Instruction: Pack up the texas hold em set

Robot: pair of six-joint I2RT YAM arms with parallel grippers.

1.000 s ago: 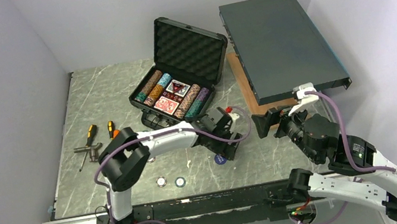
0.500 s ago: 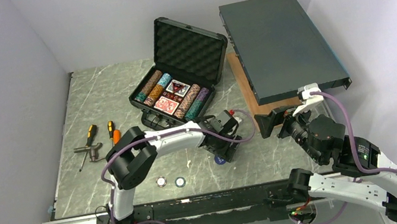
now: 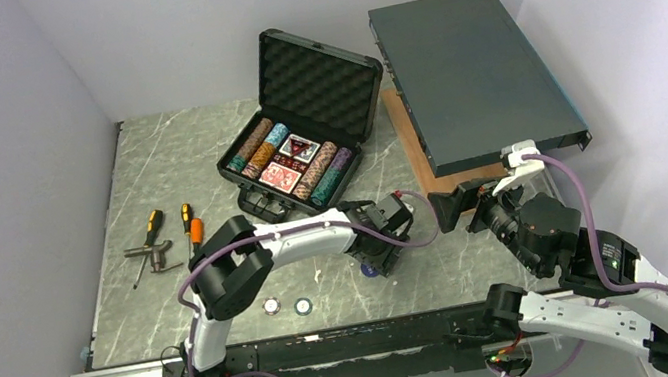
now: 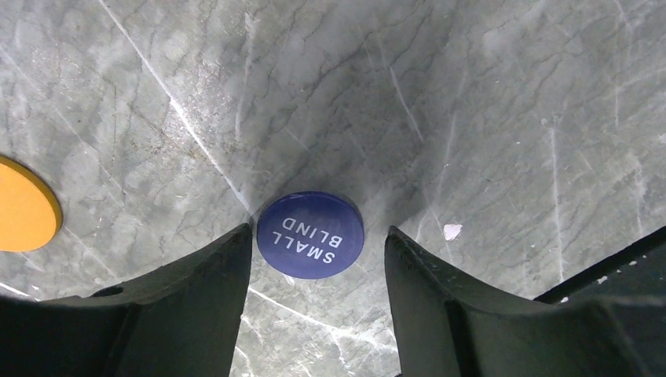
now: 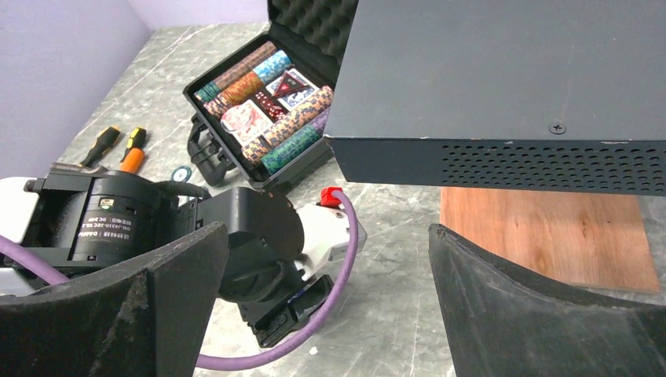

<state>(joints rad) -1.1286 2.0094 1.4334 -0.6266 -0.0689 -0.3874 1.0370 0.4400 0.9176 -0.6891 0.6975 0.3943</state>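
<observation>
Fingers of your left gripper rest parted low over the grey marbled tabletop, one on each side of the round dark blue button marked SMALL BLIND. It lies flat between them, one fingertip just beside its rim and the other a little apart, so nothing is gripped. You have a flat round orange disc lying near it at the edge of the left wrist view. Your right gripper hangs above the table beside the left arm's wrist, its jaws spread wide with nothing between them. Close to the front edge you can see a small pale round button and a second small round button just beside it. Further back on the left lie two orange-handled screwdrivers and grey pliers. Beyond the grippers, the small black hard case stands open with its foam-lined lid raised; rows of multicoloured poker chips and red patterned card decks fill its base. At the far right, a large flat dark grey metal box lies over a brown wooden board
</observation>
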